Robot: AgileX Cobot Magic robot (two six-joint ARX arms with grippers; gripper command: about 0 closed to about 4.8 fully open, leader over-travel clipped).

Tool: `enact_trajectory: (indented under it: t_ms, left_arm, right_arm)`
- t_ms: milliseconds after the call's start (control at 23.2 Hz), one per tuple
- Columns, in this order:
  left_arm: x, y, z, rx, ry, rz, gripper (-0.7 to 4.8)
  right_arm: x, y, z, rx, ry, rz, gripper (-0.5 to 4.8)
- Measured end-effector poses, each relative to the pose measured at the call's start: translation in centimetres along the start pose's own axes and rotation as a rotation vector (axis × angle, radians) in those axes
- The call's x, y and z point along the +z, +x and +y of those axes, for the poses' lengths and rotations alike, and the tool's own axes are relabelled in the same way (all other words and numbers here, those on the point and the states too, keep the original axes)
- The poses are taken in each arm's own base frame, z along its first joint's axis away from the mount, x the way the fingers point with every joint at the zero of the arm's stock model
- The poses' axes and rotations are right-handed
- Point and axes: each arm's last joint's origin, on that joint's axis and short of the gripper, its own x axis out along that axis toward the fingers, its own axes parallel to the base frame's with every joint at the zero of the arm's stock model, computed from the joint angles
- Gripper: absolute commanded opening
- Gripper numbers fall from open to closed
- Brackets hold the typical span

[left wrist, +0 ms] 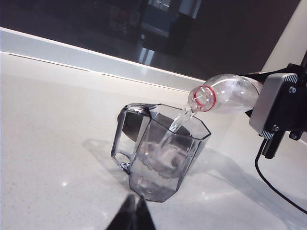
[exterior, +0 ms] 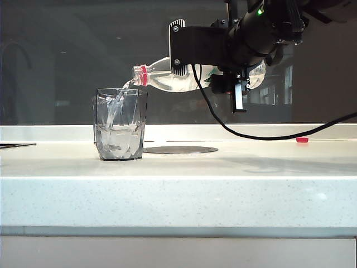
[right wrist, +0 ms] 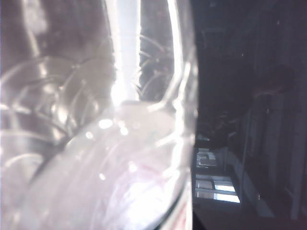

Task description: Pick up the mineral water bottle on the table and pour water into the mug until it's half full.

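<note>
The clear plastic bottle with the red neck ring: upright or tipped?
Tipped: bottle lies near level in the right claw, mouth pouring water.

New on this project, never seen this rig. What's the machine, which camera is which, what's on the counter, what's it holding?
It is a two-armed robot. One camera watches the table from the front; one sits on each wrist. The right gripper, above the table, holds the mineral water bottle nearly level, pouring water into the mug. Its wrist camera sees bottle plastic up close. The left gripper idles near the mug, fingers together. Behind the mug lies a dark round disc; a small red thing lies farther right.
</note>
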Motion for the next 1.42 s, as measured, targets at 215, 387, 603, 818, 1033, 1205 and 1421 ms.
enact_trajectory:
  t_ms: [215,387,603,818,1033,1205,1421]
  left_arm:
    - [0.0,0.0,0.0,0.0,0.0,0.0,-0.04]
    - [0.0,0.0,0.0,0.0,0.0,0.0,-0.04]
    - [0.0,0.0,0.0,0.0,0.0,0.0,-0.04]
    - [0.0,0.0,0.0,0.0,0.0,0.0,-0.04]
    - [0.0,0.0,0.0,0.0,0.0,0.0,-0.04]
    - [0.0,0.0,0.0,0.0,0.0,0.0,-0.04]
    - [0.0,0.0,0.0,0.0,0.0,0.0,-0.04]
  right_arm:
    - [0.0,0.0,0.0,0.0,-0.011,0.0,2.11]
    - [0.0,0.0,0.0,0.0,-0.011,0.0,2.11]
    - [0.0,0.0,0.0,0.0,-0.011,0.0,2.11]
    - [0.01,0.0,0.0,0.0,0.0,-0.002,2.11]
    - [0.01,0.0,0.03,0.003,0.064,-0.003,2.1]
    - [0.04,-0.01,0.22,0.022,0.12,-0.002,2.1]
    - [0.72,-0.26,0.24,0.025,0.274,-0.021,2.01]
